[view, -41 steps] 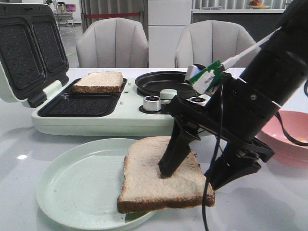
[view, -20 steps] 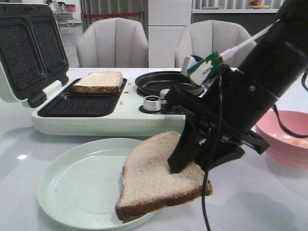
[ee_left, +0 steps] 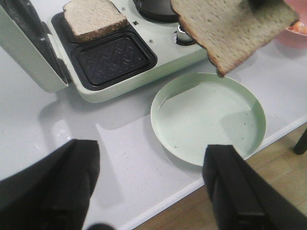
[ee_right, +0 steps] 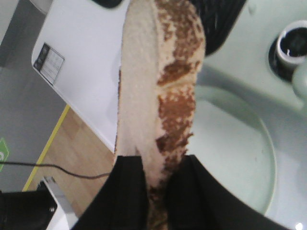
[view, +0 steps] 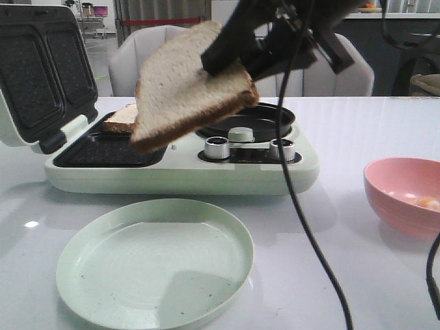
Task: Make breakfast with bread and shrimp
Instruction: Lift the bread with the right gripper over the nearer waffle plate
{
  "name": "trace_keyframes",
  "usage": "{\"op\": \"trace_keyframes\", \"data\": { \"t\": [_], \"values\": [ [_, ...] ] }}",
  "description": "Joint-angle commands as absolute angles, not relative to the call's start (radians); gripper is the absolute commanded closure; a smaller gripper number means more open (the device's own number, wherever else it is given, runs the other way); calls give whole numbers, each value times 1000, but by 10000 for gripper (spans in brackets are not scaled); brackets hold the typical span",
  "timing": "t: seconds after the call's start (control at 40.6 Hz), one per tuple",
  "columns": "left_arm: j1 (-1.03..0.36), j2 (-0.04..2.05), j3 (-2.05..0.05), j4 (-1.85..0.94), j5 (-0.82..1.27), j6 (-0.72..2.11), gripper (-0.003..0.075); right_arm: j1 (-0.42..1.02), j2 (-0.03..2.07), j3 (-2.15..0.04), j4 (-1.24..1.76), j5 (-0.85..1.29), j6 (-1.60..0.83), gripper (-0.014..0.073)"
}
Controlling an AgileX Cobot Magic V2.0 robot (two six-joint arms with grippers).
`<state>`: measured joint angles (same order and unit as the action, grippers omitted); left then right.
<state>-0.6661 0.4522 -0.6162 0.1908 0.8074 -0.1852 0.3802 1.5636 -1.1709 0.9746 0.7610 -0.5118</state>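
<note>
My right gripper [view: 237, 58] is shut on one bread slice [view: 185, 82] and holds it tilted in the air above the sandwich maker [view: 179, 172]. In the right wrist view the fingers [ee_right: 129, 191] clamp the slice's edge [ee_right: 153, 86]. The second slice [view: 120, 118] lies in the maker's far tray, also in the left wrist view [ee_left: 93, 18]. The near tray [view: 110, 148] is bare. A small orange-whitish shrimp [view: 426, 201] lies in the pink bowl [view: 399, 199]. My left gripper [ee_left: 153, 191] is open and empty over the table's front edge.
A pale green plate [view: 155, 265] sits bare in front of the maker. The maker's lid [view: 41, 69] stands open at the left. A round black pan [view: 258, 118] and two knobs [view: 217, 146] are on its right half. A black cable [view: 309, 227] hangs across the front.
My right gripper has lifted the bread slice off the green plate, up and to the left, over the sandwich maker. The plate is now bare.
</note>
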Motion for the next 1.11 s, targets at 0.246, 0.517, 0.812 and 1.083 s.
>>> {"op": "trace_keyframes", "data": {
  "t": [0.246,0.517,0.812,1.083],
  "values": [
    [-673,459,-643,199,733,-190,214,522,1802,-1505,1049,556,-535,554],
    [-673,459,-643,199,733,-190,214,535,2064,-1769,1076,537,-534,552],
    [-673,459,-643,199,735,-190,214,521,2153,-1801,1075,512,-522,205],
    [-673,459,-643,199,739,-190,214,451,2091,-1801,1050,650,-522,104]
  ]
}}
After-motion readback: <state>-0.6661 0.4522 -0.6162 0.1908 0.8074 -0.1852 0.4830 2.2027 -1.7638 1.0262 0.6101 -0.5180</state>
